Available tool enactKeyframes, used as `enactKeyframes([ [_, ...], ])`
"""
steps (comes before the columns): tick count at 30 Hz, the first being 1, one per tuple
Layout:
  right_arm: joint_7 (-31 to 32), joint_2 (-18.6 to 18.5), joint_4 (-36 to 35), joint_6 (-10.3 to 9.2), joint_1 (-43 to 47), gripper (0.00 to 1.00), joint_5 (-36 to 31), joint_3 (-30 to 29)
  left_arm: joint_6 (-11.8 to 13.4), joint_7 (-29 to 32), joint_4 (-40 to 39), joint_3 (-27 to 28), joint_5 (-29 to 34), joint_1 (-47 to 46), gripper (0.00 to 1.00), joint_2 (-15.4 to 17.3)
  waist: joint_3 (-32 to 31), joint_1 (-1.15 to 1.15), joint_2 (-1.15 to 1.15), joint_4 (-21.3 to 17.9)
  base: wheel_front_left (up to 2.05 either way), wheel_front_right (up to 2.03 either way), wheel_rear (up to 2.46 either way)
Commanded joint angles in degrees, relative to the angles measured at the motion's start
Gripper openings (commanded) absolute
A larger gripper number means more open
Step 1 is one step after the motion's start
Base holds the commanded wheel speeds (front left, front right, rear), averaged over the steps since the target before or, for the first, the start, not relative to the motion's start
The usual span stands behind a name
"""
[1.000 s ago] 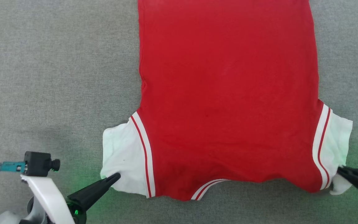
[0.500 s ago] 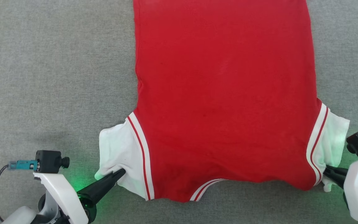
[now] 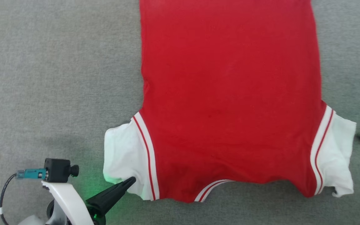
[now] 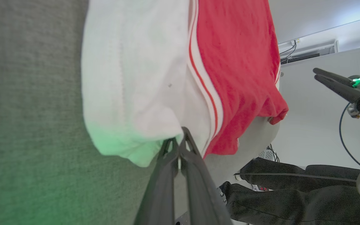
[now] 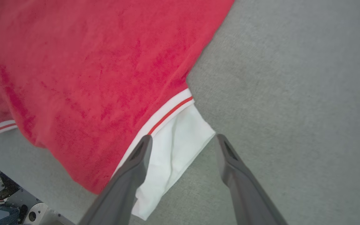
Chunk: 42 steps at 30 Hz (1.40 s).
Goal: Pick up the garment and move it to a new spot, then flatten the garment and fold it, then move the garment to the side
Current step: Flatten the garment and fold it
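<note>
The garment (image 3: 230, 93) lies flat, its long axis running away from the near edge of the tabletop (image 3: 58, 78). Your left hand (image 3: 129, 182) pinches its left sleeve (image 3: 120, 156). Your right hand (image 5: 183, 140) hovers wide open and empty near the right sleeve (image 3: 336, 156).

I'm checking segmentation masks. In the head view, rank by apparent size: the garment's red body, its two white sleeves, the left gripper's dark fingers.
1. The red body of the garment, largest.
2. The left sleeve and the right sleeve: too alike to rank.
3. The dark fingers of the left gripper, smallest.
</note>
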Motion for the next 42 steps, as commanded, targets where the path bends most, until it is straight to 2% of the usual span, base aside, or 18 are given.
enactKeyframes([
  [1, 1.2, -0.4, -1.8, 0.0, -0.3, 1.0, 1.3, -3.3, 0.1, -0.7, -0.8, -0.2, 1.0, -0.6, 0.0, -0.3, 0.8, 0.0, 0.0, 1.1, 0.0, 0.0, 0.0],
  [2, 2.8, -1.5, -3.2, -0.01, -2.6, 1.0, 2.4, -7.8, 0.1, -1.5, -1.7, -0.4, 1.7, -1.4, 0.0, -0.8, 1.6, 0.0, 0.0, 2.0, 0.0, 0.0, 0.0],
  [3, 3.5, -2.0, -3.3, -0.01, -4.4, 1.0, 2.6, -9.4, 0.1, -1.8, -2.0, -0.4, 2.0, -1.7, 0.0, -1.1, 2.2, 0.0, 0.0, 2.6, 0.0, 0.0, 0.0],
  [6, 4.3, -2.8, -0.5, -0.01, -12.4, 1.0, 1.8, -10.3, 0.1, -2.1, -2.9, -1.3, 3.1, -3.3, 0.0, -2.0, 4.3, 0.0, 0.0, 4.3, 0.0, 0.0, 0.0],
  [10, 5.6, -2.6, 7.6, 0.0, -26.8, 1.0, -1.9, -5.1, 0.1, -2.0, -3.2, -2.4, 4.3, -6.4, 0.0, -3.7, 7.8, 0.0, 0.0, 7.1, 0.0, 0.0, 0.0],
  [14, 8.6, -1.4, 18.4, 0.0, -42.0, 1.0, -7.4, 2.2, 0.1, -2.2, -3.1, -3.7, 4.8, -9.3, 0.0, -5.1, 11.2, 0.0, 0.0, 9.7, 0.0, 0.0, 0.0],
  [18, 11.7, 1.1, 30.5, 0.0, -55.1, 1.0, -13.6, 6.7, 0.1, -2.0, -2.9, -5.6, 4.1, -11.8, 0.0, -6.6, 14.0, 0.0, 0.0, 12.6, 0.0, 0.0, 0.0],
  [19, 11.7, 1.1, 30.5, 0.0, -55.1, 1.0, -13.6, 6.7, 0.1, -2.0, -2.9, -5.6, 4.1, -11.8, 0.0, -6.6, 14.0, 0.0, 0.0, 12.6, 0.0, 0.0, 0.0],
  [24, 14.9, 2.9, 42.7, -0.01, -66.7, 1.0, -19.2, 10.4, 0.2, -2.5, -2.1, -7.8, 3.5, -14.4, 0.0, -7.5, 16.7, 0.0, 0.0, 15.1, 0.0, 0.0, 0.0],
  [28, 18.6, 4.1, 49.3, -0.01, -71.5, 1.0, -20.8, 12.4, 0.3, -3.7, -1.6, -9.2, 3.0, -15.7, 0.0, -7.5, 18.0, 0.0, 0.0, 15.9, 0.0, 0.0, 0.0],
  [35, 21.7, 5.6, 55.4, -0.01, -72.1, 1.0, -20.1, 15.2, 0.5, -5.5, -1.1, -11.4, 2.0, -17.9, 0.0, -7.7, 18.8, 0.0, 0.0, 15.7, 0.0, 0.0, 0.0],
  [36, 21.8, 5.8, 55.7, 0.0, -72.2, 0.48, -19.7, 15.3, 0.5, -5.7, -1.1, -11.7, 1.9, -18.2, 0.0, -7.6, 18.9, 0.0, 0.0, 15.6, 0.0, 0.0, 0.0],
  [37, 22.0, 5.8, 55.7, 0.0, -72.1, 0.32, -19.2, 15.8, 0.5, -5.9, -1.1, -12.0, 1.8, -18.6, 0.0, -7.6, 18.9, 0.0, 0.0, 15.5, 0.0, 0.0, 0.0],
  [38, 21.7, 5.7, 55.7, 0.0, -72.1, 0.0, -18.7, 16.0, 0.5, -6.1, -0.9, -12.3, 1.6, -18.9, 0.0, -7.6, 18.9, 0.0, 0.0, 15.4, 0.0, 0.0, 0.0],
  [42, 19.1, 5.3, 55.4, -0.01, -72.4, 0.0, -17.3, 15.8, 0.5, -7.5, -0.9, -12.9, 0.4, -19.7, 0.0, -7.7, 18.0, 0.0, 0.0, 14.7, 0.0, 0.0, 0.0],
])
